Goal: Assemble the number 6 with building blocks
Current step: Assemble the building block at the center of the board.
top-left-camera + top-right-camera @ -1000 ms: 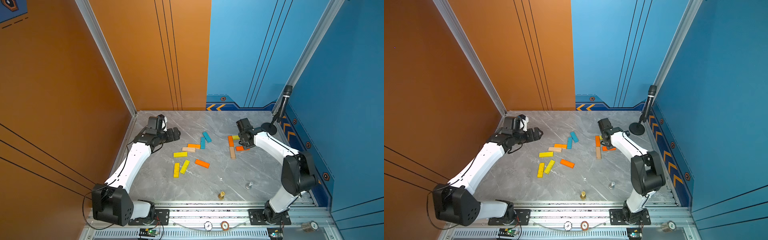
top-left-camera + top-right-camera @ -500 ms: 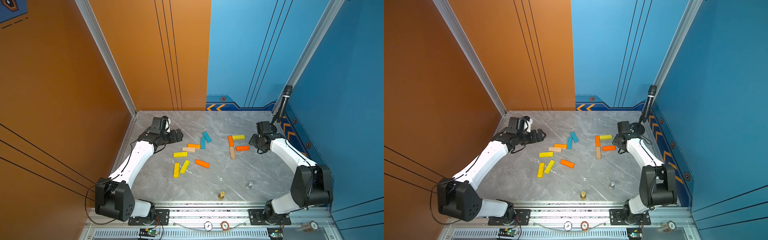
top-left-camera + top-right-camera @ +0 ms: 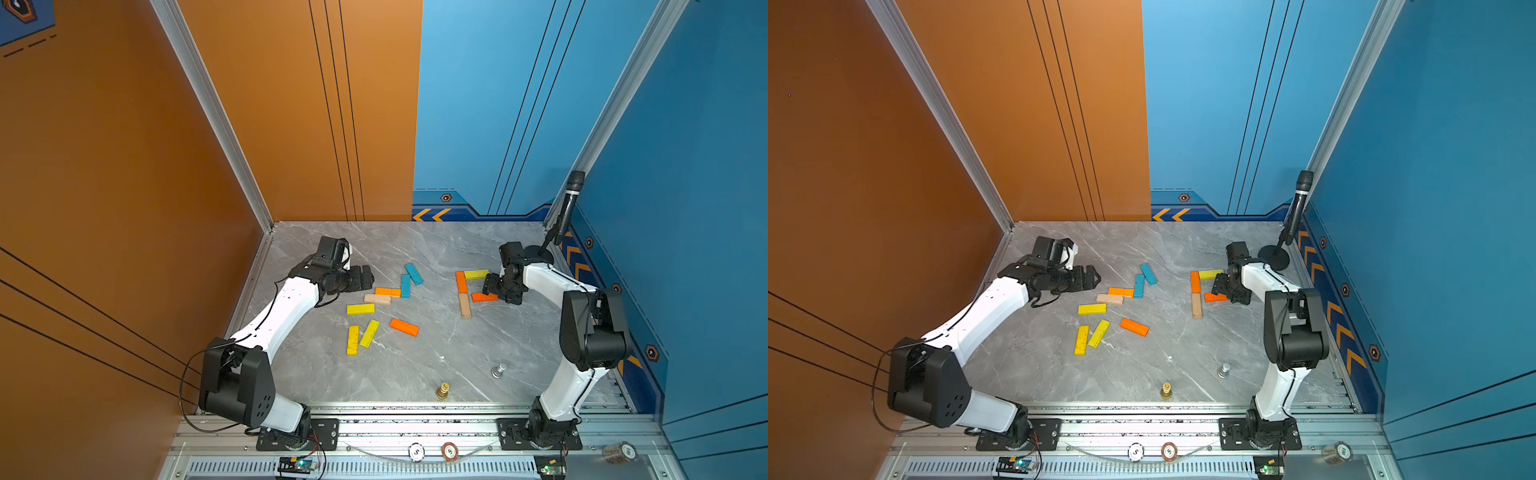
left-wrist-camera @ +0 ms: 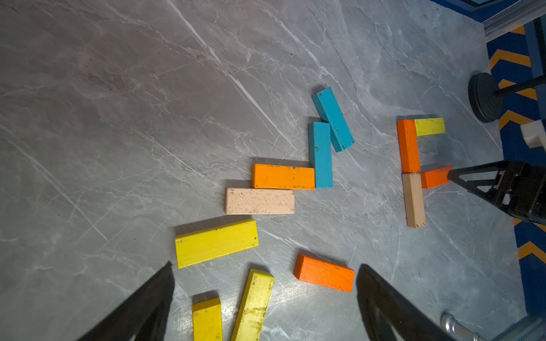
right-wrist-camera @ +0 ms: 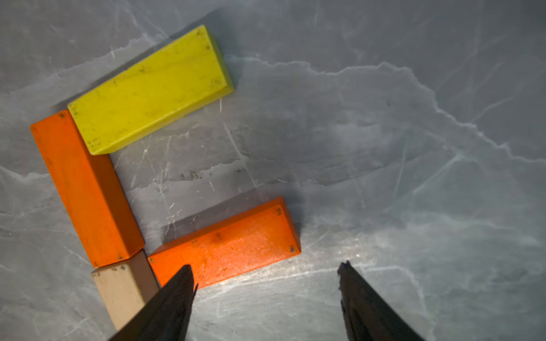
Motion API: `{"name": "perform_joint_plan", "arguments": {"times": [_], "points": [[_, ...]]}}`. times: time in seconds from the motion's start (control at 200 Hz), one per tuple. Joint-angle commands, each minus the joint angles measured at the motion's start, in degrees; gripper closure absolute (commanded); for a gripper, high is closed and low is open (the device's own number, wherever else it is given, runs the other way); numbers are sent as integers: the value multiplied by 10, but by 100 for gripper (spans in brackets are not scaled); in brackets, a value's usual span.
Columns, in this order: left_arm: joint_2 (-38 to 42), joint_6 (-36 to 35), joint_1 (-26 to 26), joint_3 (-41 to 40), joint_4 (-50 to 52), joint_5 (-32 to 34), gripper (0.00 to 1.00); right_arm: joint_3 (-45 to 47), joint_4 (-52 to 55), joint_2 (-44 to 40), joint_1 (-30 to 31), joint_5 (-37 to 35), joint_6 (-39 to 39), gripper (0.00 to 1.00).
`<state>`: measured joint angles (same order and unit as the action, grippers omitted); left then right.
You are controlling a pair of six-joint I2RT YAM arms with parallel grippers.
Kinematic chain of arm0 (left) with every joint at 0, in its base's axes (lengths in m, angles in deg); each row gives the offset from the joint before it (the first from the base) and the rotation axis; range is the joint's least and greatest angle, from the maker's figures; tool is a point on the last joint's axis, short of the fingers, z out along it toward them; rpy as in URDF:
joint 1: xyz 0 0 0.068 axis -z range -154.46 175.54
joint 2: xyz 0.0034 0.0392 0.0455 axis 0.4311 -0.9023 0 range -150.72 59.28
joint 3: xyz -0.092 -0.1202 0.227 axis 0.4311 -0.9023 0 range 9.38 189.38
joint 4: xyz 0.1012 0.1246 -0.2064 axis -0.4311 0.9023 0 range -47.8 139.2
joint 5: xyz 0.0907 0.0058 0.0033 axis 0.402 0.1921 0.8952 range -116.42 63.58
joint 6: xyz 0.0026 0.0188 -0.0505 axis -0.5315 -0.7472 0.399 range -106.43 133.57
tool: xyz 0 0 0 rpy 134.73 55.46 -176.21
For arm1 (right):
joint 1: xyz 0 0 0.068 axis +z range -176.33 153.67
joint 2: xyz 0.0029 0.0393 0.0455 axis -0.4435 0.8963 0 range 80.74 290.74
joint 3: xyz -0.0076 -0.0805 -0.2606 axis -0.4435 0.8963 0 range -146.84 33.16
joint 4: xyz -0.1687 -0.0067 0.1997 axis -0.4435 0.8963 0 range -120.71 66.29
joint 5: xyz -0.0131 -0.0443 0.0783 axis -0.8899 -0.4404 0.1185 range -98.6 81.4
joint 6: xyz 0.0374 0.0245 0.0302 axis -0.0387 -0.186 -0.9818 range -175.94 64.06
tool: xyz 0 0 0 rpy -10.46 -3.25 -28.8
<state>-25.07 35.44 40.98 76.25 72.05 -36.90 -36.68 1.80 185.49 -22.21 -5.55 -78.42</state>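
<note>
Left jaws are held spread and empty; right jaws are released over the orange plank [image 5: 230,239] abutting the tan plank [image 5: 124,286].

Both top views are bright and sharp, with even light from above and only faint shadows on the table [image 3: 415,365]. The left wrist view is bright too, and the building blocks [image 4: 283,176] throw short dark shadows. The right wrist view is dimmer, with a big soft shadow, a white shine on the table, and blurry fingers [image 5: 165,310] on the right gripper [image 5: 266,264].
</note>
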Motion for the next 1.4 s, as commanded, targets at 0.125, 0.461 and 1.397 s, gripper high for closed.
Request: {"name": "perform_joint_plan", "arguments": {"times": [0.125, 0.461, 1.397], "points": [[-13, -12, 2, 17, 18, 8, 3, -23, 9, 20, 7, 19, 8, 18], [-18, -16, 2, 22, 21, 9, 4, -6, -16, 25, 10, 36, -6, 16], [-7, -14, 1, 26, 28, -7, 3, 10, -15, -12, 22, 8, 6, 22]]}}
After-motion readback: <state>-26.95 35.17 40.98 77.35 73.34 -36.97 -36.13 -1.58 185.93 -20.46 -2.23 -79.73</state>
